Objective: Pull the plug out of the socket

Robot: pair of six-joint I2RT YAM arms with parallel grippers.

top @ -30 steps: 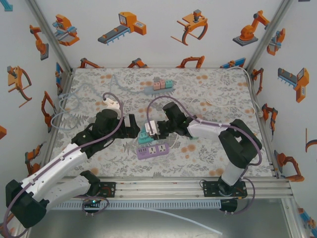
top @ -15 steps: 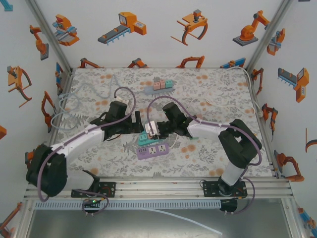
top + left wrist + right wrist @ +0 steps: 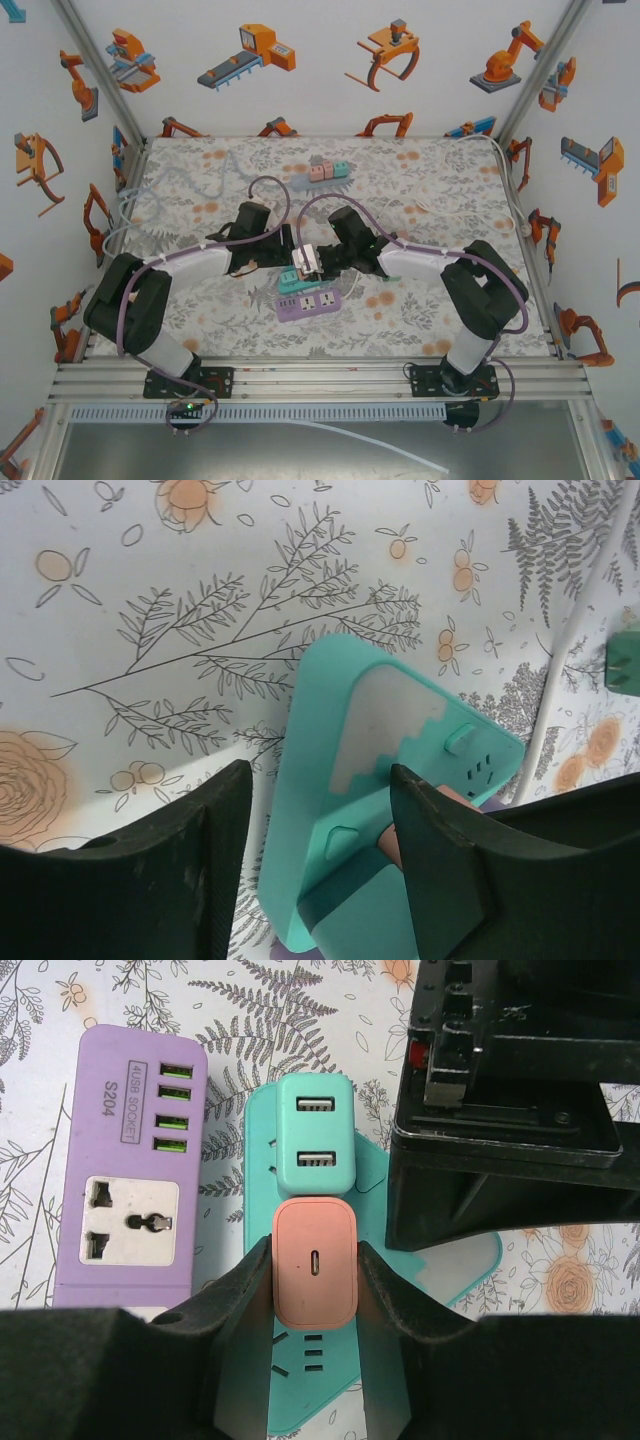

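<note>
A salmon-pink plug point(image 3: 315, 1260) sits in the teal socket strip point(image 3: 300, 1380), just below a teal USB adapter point(image 3: 316, 1145). My right gripper point(image 3: 315, 1256) is shut on the pink plug, one finger pressed against each side. My left gripper point(image 3: 320, 780) straddles the end of the teal socket strip point(image 3: 340, 730) with its jaws apart. The right finger lies against the strip and the left finger has a gap. The pink plug point(image 3: 385, 842) peeks out beside that right finger. From above, both grippers meet over the teal strip point(image 3: 290, 283) mid-table.
A purple power strip point(image 3: 130, 1180) lies right beside the teal one, also seen from above point(image 3: 310, 303). Small pastel blocks point(image 3: 328, 170) sit at the back. A white cable point(image 3: 570, 650) runs across the floral mat to the right.
My left arm has swung right to the teal strip, and its jaws have narrowed around the strip's end. The right gripper has stayed on the pink plug.
</note>
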